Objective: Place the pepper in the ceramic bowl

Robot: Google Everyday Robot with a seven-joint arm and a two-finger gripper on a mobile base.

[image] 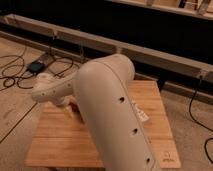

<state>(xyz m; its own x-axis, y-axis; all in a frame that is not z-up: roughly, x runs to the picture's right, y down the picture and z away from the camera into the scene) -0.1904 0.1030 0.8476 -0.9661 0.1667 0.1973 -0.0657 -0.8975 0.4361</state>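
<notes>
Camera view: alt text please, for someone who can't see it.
The robot's pale arm fills the middle, reaching left over a wooden table, with the gripper low at the table's far-left corner, mostly hidden. Cables lie on the floor; no bowl shows.

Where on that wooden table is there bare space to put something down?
Bare wood shows on the table at its front-left, below the gripper hanging near the left-back edge, and along the right edge beyond the white labelled object. The big arm hides the middle, so that part cannot be judged.
</notes>
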